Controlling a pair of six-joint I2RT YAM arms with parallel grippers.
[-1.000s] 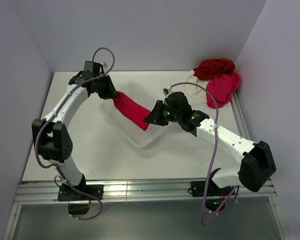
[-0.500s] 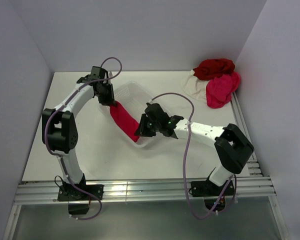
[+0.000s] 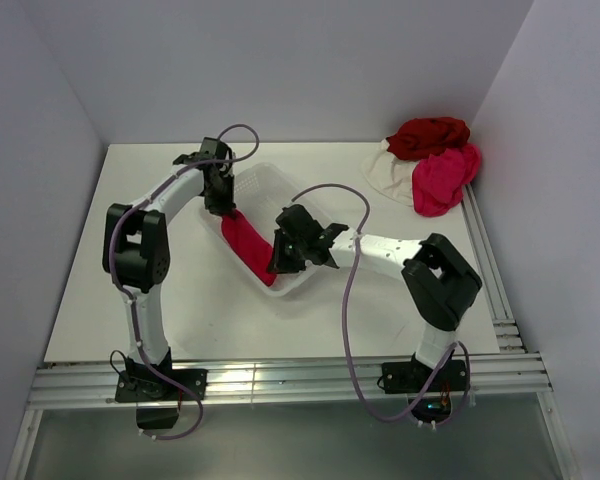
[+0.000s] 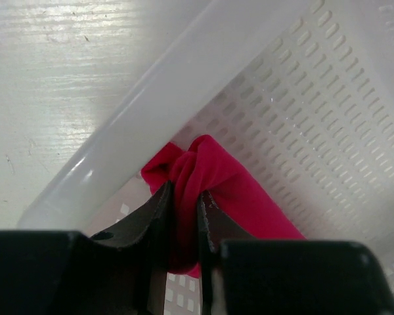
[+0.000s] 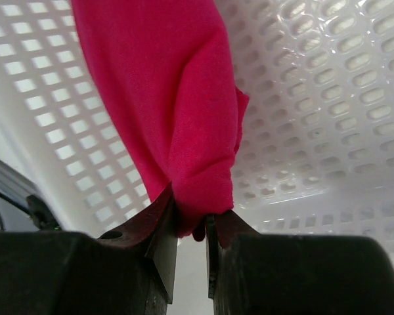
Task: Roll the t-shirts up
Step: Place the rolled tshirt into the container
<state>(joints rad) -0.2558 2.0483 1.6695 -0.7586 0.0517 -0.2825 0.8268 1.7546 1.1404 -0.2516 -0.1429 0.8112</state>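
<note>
From where I stand, the left gripper (image 3: 221, 207) is clenched on one end of the bright crimson red rolled t-shirt (image 3: 248, 245). Its two black fingers (image 4: 159, 209) pinch a bunched fold of cloth just inside the wall of the white plastic mesh basket (image 3: 263, 175). The right gripper (image 3: 277, 263) is clamped on the other end in the same way, with the cloth squeezed into the narrow slit between its fingers. The roll runs on a slant from upper left to lower right, inside the basket, a little left of the frame's centre in the top view.

The left arm (image 3: 130, 250) rises from the lower left and folds at an elbow at mid-left. It then reaches up and right before dipping into the basket's upper corner. The right arm (image 3: 400, 250) bends at right of centre and stretches almost level leftward to the basket's lower corner.

A second ago the roll was higher, across the basket's middle, and the right elbow was far out at lower right. Both arms have since drawn inward and the roll has come down and left. Both grips are unchanged.

A dark red t-shirt (image 3: 430, 135), a pink t-shirt (image 3: 445, 178) and a cream white t-shirt (image 3: 385, 172) are heaped at the upper right of the white table (image 3: 180, 310), well apart from the basket.
</note>
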